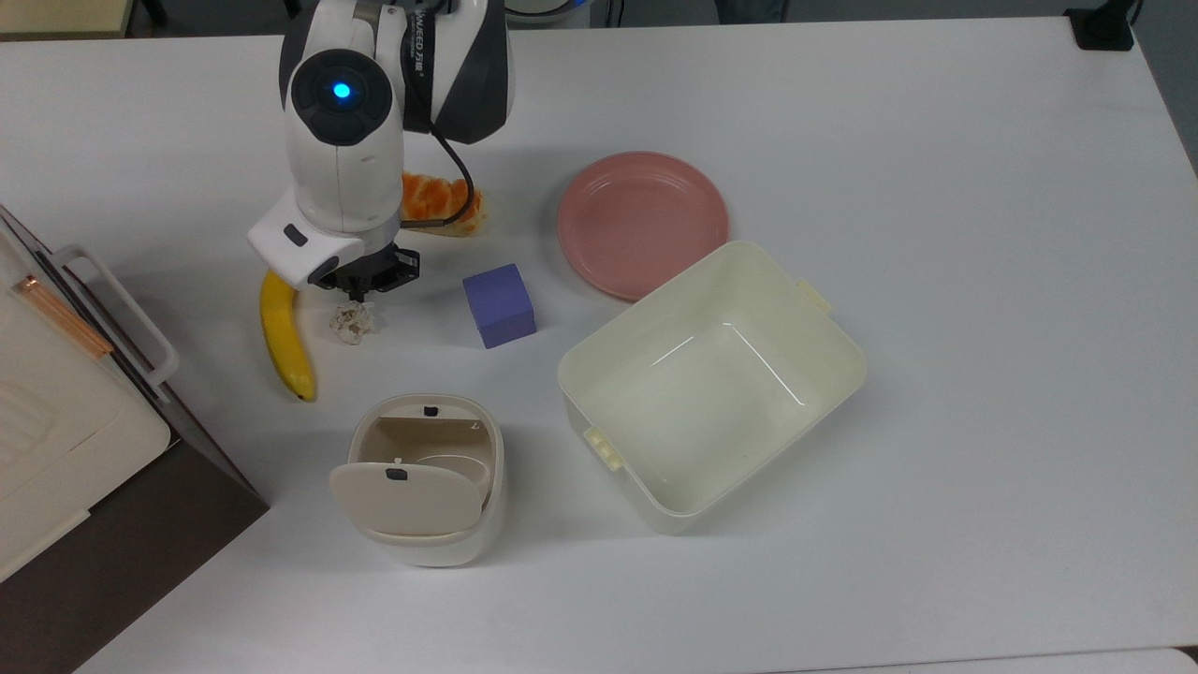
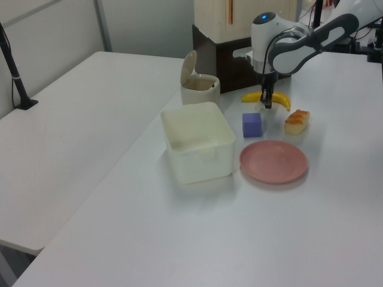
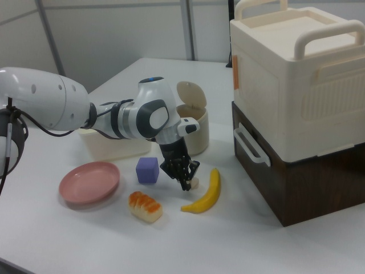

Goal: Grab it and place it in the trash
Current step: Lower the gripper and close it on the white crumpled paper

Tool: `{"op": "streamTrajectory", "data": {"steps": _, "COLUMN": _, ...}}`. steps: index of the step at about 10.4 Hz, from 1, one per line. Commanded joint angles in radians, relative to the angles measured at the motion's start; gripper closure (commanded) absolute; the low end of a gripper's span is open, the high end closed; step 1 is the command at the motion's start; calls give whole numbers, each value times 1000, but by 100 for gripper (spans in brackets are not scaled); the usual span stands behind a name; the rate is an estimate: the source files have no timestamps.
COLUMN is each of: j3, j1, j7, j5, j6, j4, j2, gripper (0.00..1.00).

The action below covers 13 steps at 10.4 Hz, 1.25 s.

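Nearest in the top view, the trash standing on the white tabletop, flap lid tipped open with its dark tab showing. Just to the top view's right of it, a larger cream tub, open. Farther back, the paper wad lying on the tabletop between a banana on the top view's left and a purple cube on the top view's right, touching neither. Right above the wad, the gripper, pointed down, black fingers drawn close together at the wad's upper edge; closed around it or merely touching, impossible to tell. In the right view, gripper tips down at the wad beside the banana. Beyond, an orange-glazed bread piece partly hidden by the arm, and a pink plate touching the tub's far rim in the top view.
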Motion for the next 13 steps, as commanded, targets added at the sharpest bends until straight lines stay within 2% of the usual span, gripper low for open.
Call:
{"op": "streamTrajectory", "data": {"steps": 1, "j3": 0, "j1": -12, "j7": 19, "j5": -26, "j6": 23, "j4": 0, "j2": -2, "gripper": 15}}
{"op": "streamTrajectory", "data": {"steps": 2, "j3": 0, "j1": -12, "j7": 19, "j5": -29, "j6": 23, "j4": 0, "j2": -2, "gripper": 0}}
{"op": "streamTrajectory", "data": {"steps": 6, "j3": 0, "j1": -29, "j7": 7, "j5": -50, "j6": 83, "j4": 3, "j2": 19, "gripper": 0}}
{"op": "streamTrajectory", "data": {"steps": 9, "j3": 0, "j1": -29, "j7": -8, "j5": -61, "j6": 92, "j4": 44, "j2": 47, "gripper": 0}}
{"op": "streamTrajectory", "data": {"steps": 10, "j3": 0, "j1": -29, "j7": -10, "j5": -61, "j6": 92, "j4": 44, "j2": 48, "gripper": 17}}
{"op": "streamTrajectory", "data": {"steps": 11, "j3": 0, "j1": -29, "j7": -13, "j5": -60, "j6": 92, "j4": 44, "j2": 47, "gripper": 44}}
{"op": "streamTrajectory", "data": {"steps": 12, "j3": 0, "j1": -28, "j7": -11, "j5": -60, "j6": 92, "j4": 44, "j2": 48, "gripper": 76}}
{"op": "streamTrajectory", "data": {"steps": 13, "j3": 2, "j1": -26, "j7": -5, "j5": -58, "j6": 92, "j4": 43, "j2": 48, "gripper": 100}}
